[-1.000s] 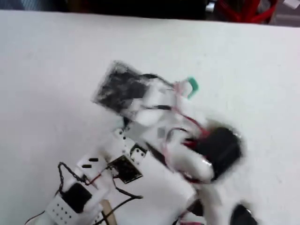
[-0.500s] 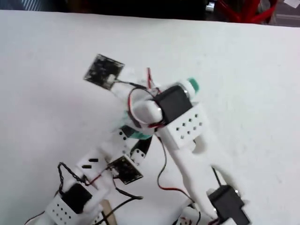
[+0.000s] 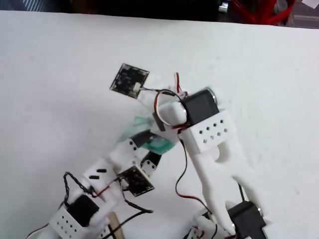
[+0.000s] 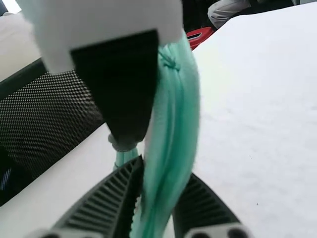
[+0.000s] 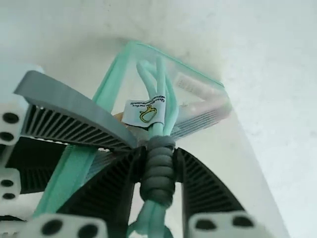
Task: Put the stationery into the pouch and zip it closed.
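Observation:
The pouch (image 3: 160, 145) is clear plastic with green trim, and the two arms cover most of it in the high view. My left gripper (image 4: 157, 174) is shut on its green edge (image 4: 173, 114); the other arm's gripper (image 4: 121, 89) hangs just beyond. My right gripper (image 5: 154, 151) is shut on the grey zipper pull (image 5: 158, 171) with its green cord, right above the pouch (image 5: 198, 99), which carries a white tag (image 5: 143, 111). In the high view, the left gripper (image 3: 145, 141) meets the pouch from the near left. The right arm (image 3: 202, 112) leans over it from the near right.
The white table (image 3: 60, 59) spreads wide on every side of the arms. A red frame (image 3: 259, 10) stands past its far edge. A black mesh chair (image 4: 44, 124) is beside the table. Loose wires (image 3: 124, 199) hang around the left arm.
The right arm swung in over the pouch, then shifted slightly right and toward the near edge. It now covers the pouch's green end. The left arm has barely moved.

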Controlling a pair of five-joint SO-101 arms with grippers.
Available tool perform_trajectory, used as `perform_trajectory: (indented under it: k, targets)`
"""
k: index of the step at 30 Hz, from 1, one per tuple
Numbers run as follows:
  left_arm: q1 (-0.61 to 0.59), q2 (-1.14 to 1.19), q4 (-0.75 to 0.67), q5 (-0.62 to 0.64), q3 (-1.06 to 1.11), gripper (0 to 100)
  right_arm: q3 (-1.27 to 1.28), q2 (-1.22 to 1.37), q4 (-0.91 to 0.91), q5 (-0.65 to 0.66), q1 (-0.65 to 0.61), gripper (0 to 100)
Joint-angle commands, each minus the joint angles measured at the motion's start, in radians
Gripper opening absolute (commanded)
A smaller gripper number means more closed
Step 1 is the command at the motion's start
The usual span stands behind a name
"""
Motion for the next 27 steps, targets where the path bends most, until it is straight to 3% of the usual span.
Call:
perform_trajectory:
  k: [1,4,9,12,21,24,27]
  targets:
    - [0.001,0.012,0.006,-0.002,-0.002,2,-0.017,-0.039,0.012,0.021,0.005,1.1]
    - [0.001,0.012,0.006,0.000,-0.002,2,-0.137,-0.038,0.010,0.012,0.056,1.7]
    - [0.001,0.012,0.006,0.000,-0.003,2,-0.347,-0.030,0.005,-0.146,0.136,1.8]
    - [0.001,0.012,0.006,0.002,-0.003,2,-0.405,-0.030,-0.004,-0.176,0.162,1.8]
    - [-0.045,0.007,0.008,0.008,-0.015,2,-0.391,-0.028,-0.104,-0.184,0.283,1.8]
    - [-0.087,0.007,0.038,0.092,-0.048,2,-0.313,-0.028,-0.193,-0.184,0.337,1.8]
    - [-0.096,0.007,0.052,0.098,-0.063,2,-0.178,-0.030,-0.326,-0.184,0.375,1.8]
